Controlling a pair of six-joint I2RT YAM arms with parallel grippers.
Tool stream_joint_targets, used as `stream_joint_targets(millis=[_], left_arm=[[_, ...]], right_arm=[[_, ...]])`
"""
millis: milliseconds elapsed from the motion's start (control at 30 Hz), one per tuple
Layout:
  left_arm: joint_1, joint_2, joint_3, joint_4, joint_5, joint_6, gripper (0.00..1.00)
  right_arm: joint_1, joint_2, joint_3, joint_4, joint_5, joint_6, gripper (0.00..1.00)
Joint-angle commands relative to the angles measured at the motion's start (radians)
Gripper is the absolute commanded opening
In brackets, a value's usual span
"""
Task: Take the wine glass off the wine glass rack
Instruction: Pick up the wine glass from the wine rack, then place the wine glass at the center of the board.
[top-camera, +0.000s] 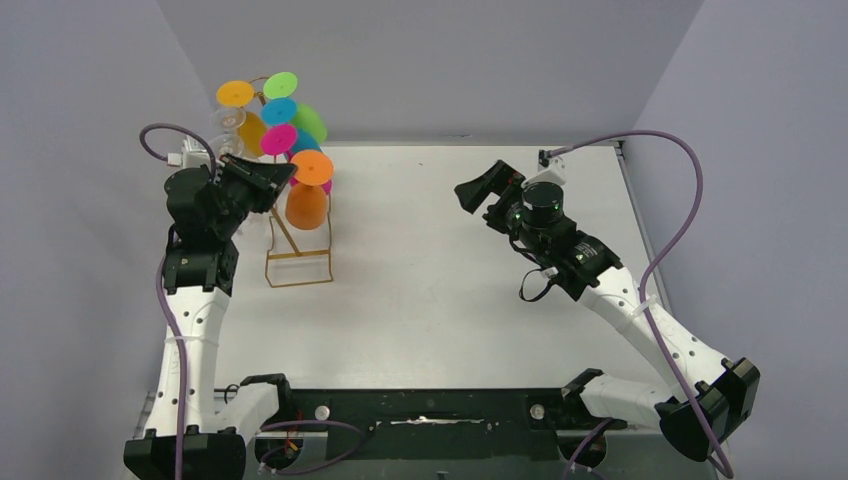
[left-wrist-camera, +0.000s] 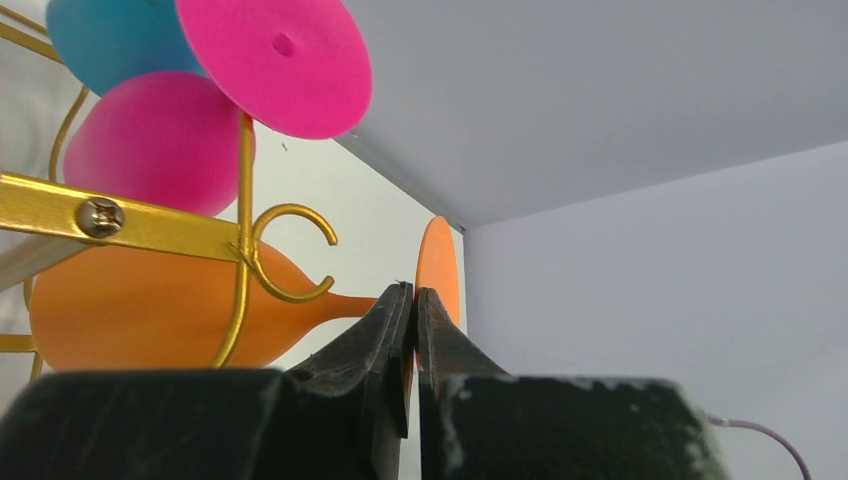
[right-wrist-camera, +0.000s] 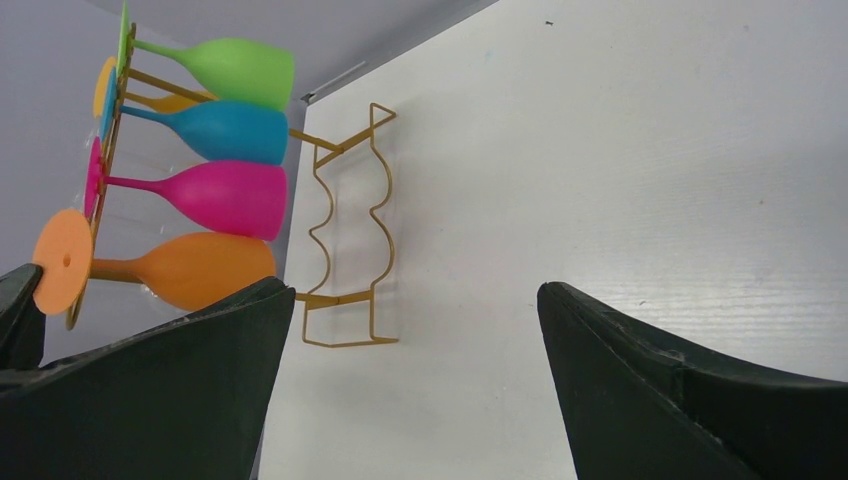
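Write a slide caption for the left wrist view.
Left end effector shut on the foot of the orange wine glass at the gold wine glass rack, next to a pink glass.

The rack (top-camera: 298, 256) stood at the table's (top-camera: 450, 300) far left; glasses (right-wrist-camera: 235, 130) hung stacked on it, the lowest glass (top-camera: 306, 205) nearest the table.

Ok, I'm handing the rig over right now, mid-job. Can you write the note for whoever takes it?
Grippers: left gripper shut on the edge of the orange wine glass's foot. Right gripper open, holding nothing, above the table, apart from the wine glass rack.
Things: orange wine glass is out of the rack's hook, with other coloured glasses hanging next to it.
Done: foot gripped, stem slid out of the hook.
Left: take the glass off; probably pass it to the right gripper.
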Motion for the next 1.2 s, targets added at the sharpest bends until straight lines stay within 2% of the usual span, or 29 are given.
stream_joint_targets(millis=[0,167,267,367,467,567,700,833,967,1167], left_arm=[[-0.018,-0.044,-0.012,0.113,0.116,0.053,0.0],[-0.042,-0.083,-0.056,0.074,0.149,0.098,0.0],[-0.067,-0.107,-0.076,0.084,0.232,0.166,0.0],[-0.11,-0.125,-0.083,0.095,0.353,0.301,0.0],[-0.152,-0.116,-0.053,0.02,0.44,0.45,0.0],[-0.198,-0.099,-0.059,0.009,0.506,0.489,0.0],[-0.279,-0.093,-0.092,0.042,0.493,0.504,0.0],[-0.352,-0.093,-0.149,0.175,0.486,0.436,0.0],[-0.415,-0.08,-0.176,0.218,0.443,0.425,0.0],[-0.438,-0.078,-0.236,0.354,0.445,0.343,0.0]], right_arm=[[-0.006,-0.037,-0.011,0.024,0.03,-0.03,0.98],[-0.009,-0.06,-0.031,0.027,0.042,-0.04,0.98],[-0.009,-0.08,-0.05,0.069,0.001,-0.077,0.98],[-0.009,-0.107,-0.089,0.145,-0.074,-0.13,0.98],[-0.012,-0.129,-0.135,0.255,-0.2,-0.184,0.98],[-0.012,-0.132,-0.164,0.372,-0.367,-0.208,0.98],[-0.012,-0.11,-0.185,0.487,-0.526,-0.197,0.98],[-0.01,-0.057,-0.16,0.496,-0.657,-0.197,0.91],[-0.004,-0.001,-0.137,0.517,-0.8,-0.189,0.79],[0.011,0.057,-0.127,0.547,-0.897,-0.173,0.57]])
